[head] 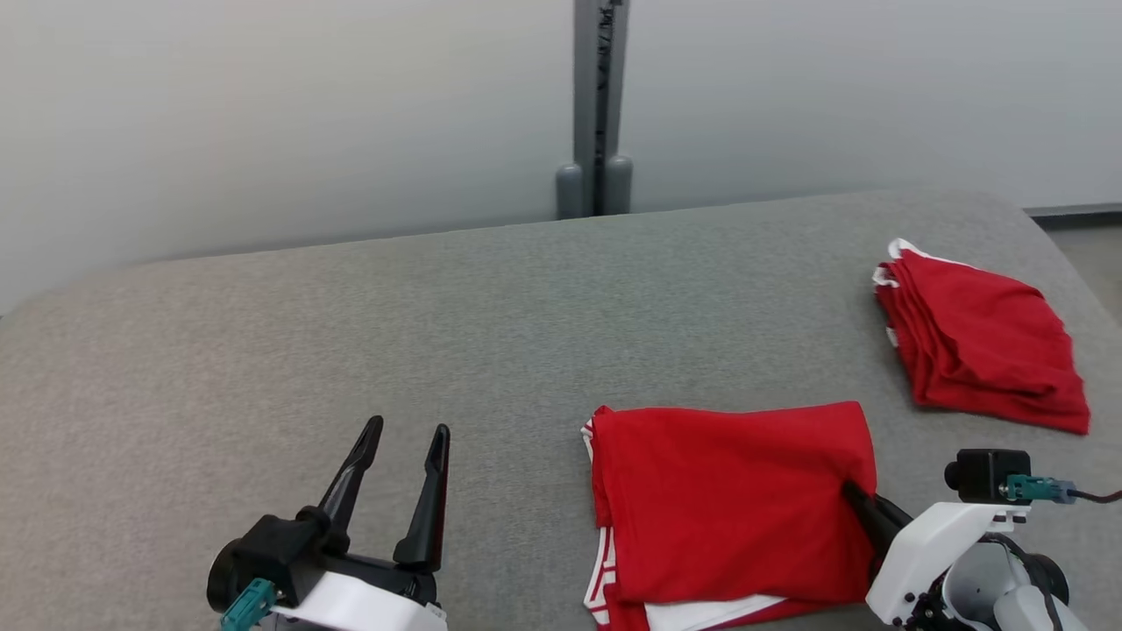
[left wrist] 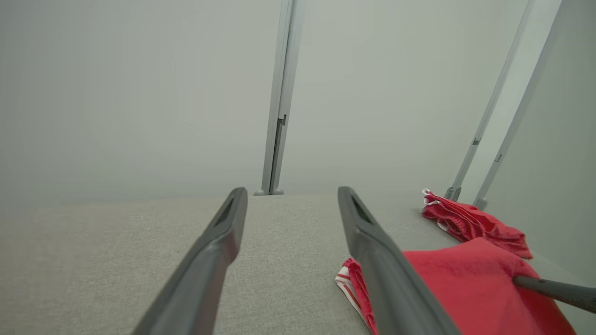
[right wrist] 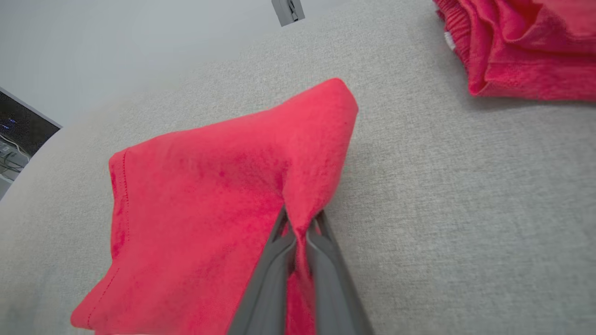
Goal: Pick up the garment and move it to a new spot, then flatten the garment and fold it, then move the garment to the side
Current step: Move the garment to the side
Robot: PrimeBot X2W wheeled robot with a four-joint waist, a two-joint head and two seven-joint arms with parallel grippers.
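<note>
Right hand [right wrist: 300, 228] clamped shut, pinching a raised ridge of cloth at the right edge of the garment [head: 727, 499]; fabric puckers up at the pinch. Left hand [head: 410, 431] spread wide, holding nothing, over the counter [head: 438, 333], well to the left of the garment. Garment: red soft knit, folded to a rough rectangle, white striped trim showing at left and near edges, lying on the near right of the counter. Counter: grey woven felt-like cover, rounded corners. Farther right, stack of red cloth [head: 982, 350], folded, white trim, well apart from the garment. Behind, grey post [head: 599, 105] against pale wall [head: 263, 131].
</note>
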